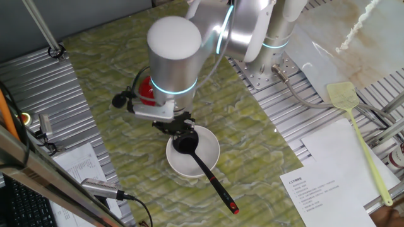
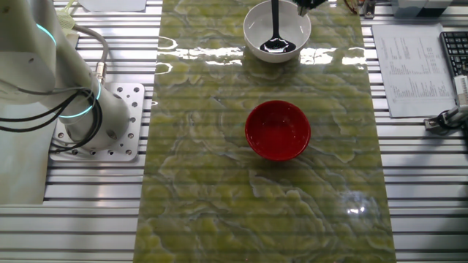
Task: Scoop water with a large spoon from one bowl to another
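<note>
One fixed view: the arm reaches over a desk (image 1: 265, 170) covered with a green marbled mat (image 1: 113, 69). The hand (image 1: 178, 128) hangs at the far rim of the white bowl (image 1: 205, 165), dark and partly hidden under the arm's wrist — whether its fingers are spread or pressed together cannot be told here. The ladle (image 1: 201, 162) lies with its round black scoop inside the white bowl, just below the hand, and its thin handle runs out over the near rim to a red tip above the mat. The red bowl (image 1: 146, 90) shows only as a sliver behind the wrist. To the right lie a yellow fly swatter (image 1: 353, 120) and printed paper sheets (image 1: 334, 183); the print is too small to read. Another printed sheet (image 1: 82, 167) lies at the left, likewise unreadable.

The other fixed view: the white bowl (image 2: 257, 38) stands at the top edge of the mat (image 2: 205, 183), with the ladle's scoop (image 2: 276, 44) resting in it and the handle rising out of frame. The hand (image 2: 310, 4) is barely in view at the top edge — its state cannot be told. The red bowl (image 2: 277, 130) stands in the middle of the mat, well apart from the white bowl. A printed sheet (image 2: 411, 66) and a keyboard (image 2: 455, 51) lie at the right; no writing is legible.
</note>
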Motion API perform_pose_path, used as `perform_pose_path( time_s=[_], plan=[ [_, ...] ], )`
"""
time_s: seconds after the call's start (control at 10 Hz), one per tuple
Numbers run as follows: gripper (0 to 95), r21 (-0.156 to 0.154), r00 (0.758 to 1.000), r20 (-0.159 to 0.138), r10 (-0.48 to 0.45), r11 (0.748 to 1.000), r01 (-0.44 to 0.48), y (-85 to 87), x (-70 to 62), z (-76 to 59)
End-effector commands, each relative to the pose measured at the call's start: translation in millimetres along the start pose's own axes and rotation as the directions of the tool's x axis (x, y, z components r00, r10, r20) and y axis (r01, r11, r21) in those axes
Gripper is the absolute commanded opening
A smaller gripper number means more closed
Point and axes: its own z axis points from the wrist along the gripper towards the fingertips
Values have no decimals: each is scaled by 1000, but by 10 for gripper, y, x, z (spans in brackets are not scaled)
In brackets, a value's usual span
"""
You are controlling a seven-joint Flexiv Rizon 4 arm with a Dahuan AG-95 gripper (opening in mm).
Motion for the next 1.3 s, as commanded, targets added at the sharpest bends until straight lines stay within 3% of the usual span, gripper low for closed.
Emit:
perform_pose_path(
  time_s=[0.1, 0.2, 0.4, 0.6, 0.9, 1.3],
  plan=[
    [0, 7, 995, -26, -93, 996, 94, 8, 6, -7],
    [190, 3, 983, -28, -184, 983, 184, 8, 6, -7],
    [190, -4, 956, 14, -293, 956, 293, 8, 6, -7],
    [190, 7, 954, 4, -299, 954, 299, 35, -22, 7],
    [190, -11, 941, 44, -336, 941, 337, 208, -187, 55],
    [190, -15, 903, 31, -429, 903, 430, 476, -435, 75]
  ],
)
